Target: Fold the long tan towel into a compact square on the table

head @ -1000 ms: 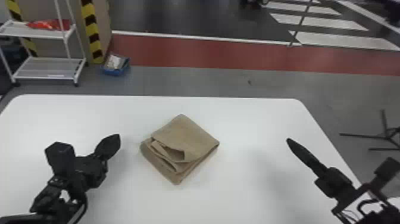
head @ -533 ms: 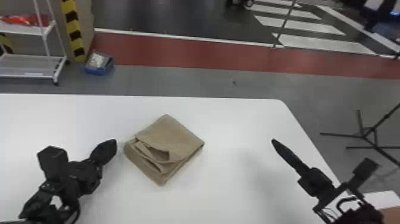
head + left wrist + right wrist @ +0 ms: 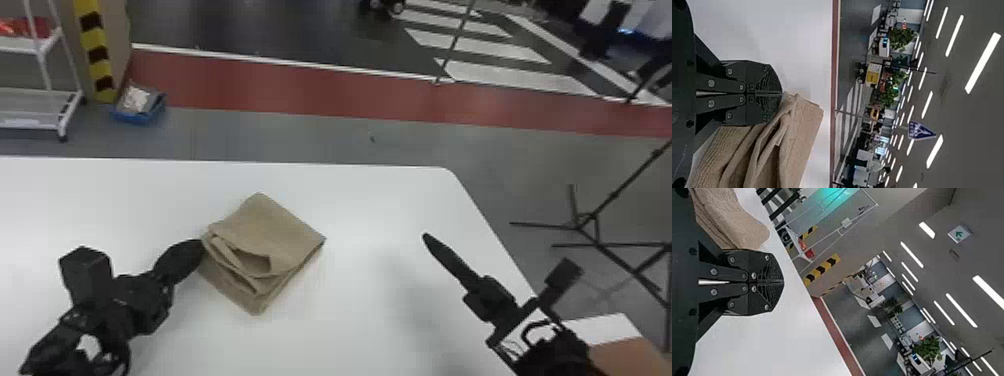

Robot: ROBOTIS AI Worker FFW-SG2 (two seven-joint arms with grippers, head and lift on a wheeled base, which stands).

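Observation:
The tan towel (image 3: 280, 225) lies folded into a small layered packet on the white table, turned cornerwise, with loose folds opening at its left front side. My left gripper (image 3: 199, 245) is at the towel's left corner; whether it touches cannot be told. In the left wrist view, its two fingers meet and the left gripper (image 3: 781, 93) is shut, the towel's layers (image 3: 801, 129) right beside it. Well to the right of the towel, my right gripper (image 3: 425, 236) is above the table. The right wrist view has the right gripper (image 3: 783, 282) shut with nothing between its fingers, and part of the towel (image 3: 730, 219).
The white table (image 3: 380, 200) has its far edge behind the towel and its right edge near my right arm. Beyond it on the floor are a shelf rack (image 3: 35, 107), a blue bin (image 3: 139, 105) and a black stand (image 3: 590, 220).
The head view has swung to the right, so the table and towel sit farther left in it. My left gripper has closed the gap to the towel's left corner. The towel's folds look unchanged.

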